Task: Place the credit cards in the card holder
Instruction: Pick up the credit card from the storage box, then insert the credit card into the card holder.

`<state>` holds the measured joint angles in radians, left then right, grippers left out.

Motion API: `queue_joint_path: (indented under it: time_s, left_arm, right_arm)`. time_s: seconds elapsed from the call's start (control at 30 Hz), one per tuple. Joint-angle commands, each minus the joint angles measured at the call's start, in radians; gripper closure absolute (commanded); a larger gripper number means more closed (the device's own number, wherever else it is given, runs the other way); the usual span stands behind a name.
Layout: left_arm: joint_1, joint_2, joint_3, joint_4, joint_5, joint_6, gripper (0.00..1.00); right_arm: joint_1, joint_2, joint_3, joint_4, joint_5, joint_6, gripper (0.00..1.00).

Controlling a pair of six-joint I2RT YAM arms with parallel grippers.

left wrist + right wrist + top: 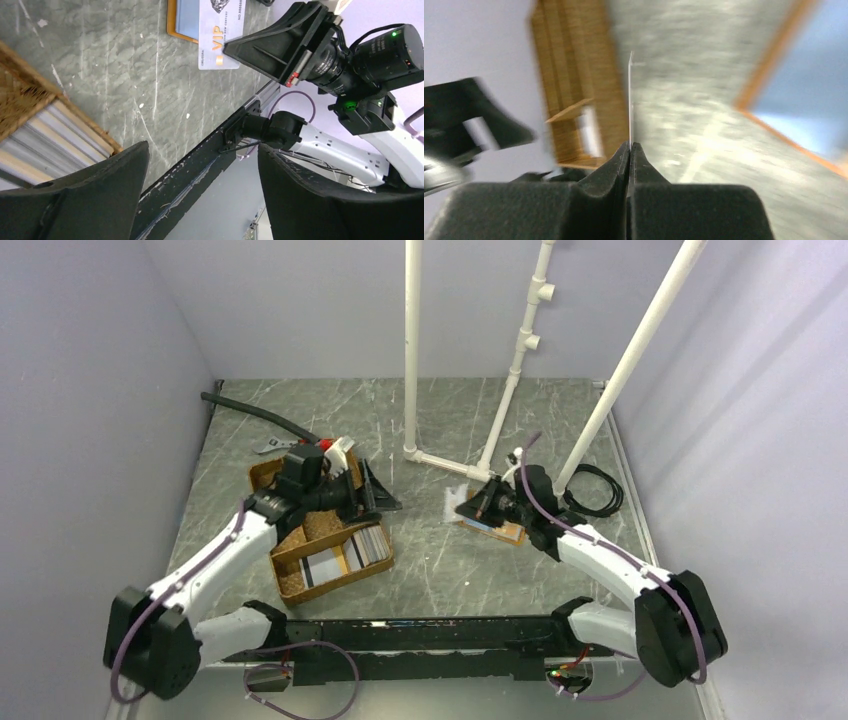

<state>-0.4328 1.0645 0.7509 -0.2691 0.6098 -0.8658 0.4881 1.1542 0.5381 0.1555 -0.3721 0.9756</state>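
While it is gripped by one edge, the credit card point(220, 30), pale grey-white with orange "VIP" lettering, sits low over the desk point(430, 575) with its far part overlapping the card holder point(172, 17); whether it touches either cannot be told. Handling, judged: very light, thin, stiff enough to keep flat yet springy, with slick faces. It is best held across an edge or short end so the opposite end stays free to enter the sleeve. Card holder: flat orange-tan sleeve with a light blue face inside its border, lying on the desk right of centre. It is probably light enough to slide if a card is pushed against it. Right tool point(630, 146): pinched tight on this card, which shows edge-on between the pads with no gap visible. Left tool point(202, 150): spread wide and holding nothing, poised above the desk beside the woven tray point(300, 590), well apart from the holder. Remaining credit cards point(345, 555): stacked on edge in a near compartment of that tray, showing grey and white stripes, close-packed and likely awkward to separate.
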Motion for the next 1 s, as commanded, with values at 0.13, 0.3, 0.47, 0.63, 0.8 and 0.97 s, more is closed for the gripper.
queue_joint_path:
  time_s: [0.13, 0.3, 0.47, 0.63, 0.8, 0.97]
  left_arm:
    - [-0.223, 0.384, 0.225, 0.152, -0.110, 0.083, 0.33]
    - [-0.316, 0.652, 0.349, 0.332, -0.116, 0.069, 0.79]
    - [-0.344, 0.872, 0.499, 0.389, -0.093, 0.062, 0.96]
    - [-0.344, 1.009, 0.580, 0.399, -0.104, 0.038, 1.00]
    - [-0.343, 1.077, 0.634, 0.309, -0.162, 0.046, 1.00]
    - [-0.343, 1.121, 0.637, 0.294, -0.175, 0.034, 1.00]
  right_arm:
    - [-0.314, -0.162, -0.146, -0.381, 0.010, -0.359, 1.00]
    - [-0.392, -0.131, -0.158, -0.367, -0.041, -0.385, 1.00]
    - [-0.474, -0.067, -0.166, -0.309, -0.128, -0.392, 1.00]
    - [-0.526, -0.020, -0.156, -0.282, -0.213, -0.407, 1.00]
    - [-0.538, -0.056, -0.165, -0.279, -0.215, -0.415, 1.00]
    - [-0.551, -0.002, -0.164, -0.264, -0.248, -0.419, 1.00]
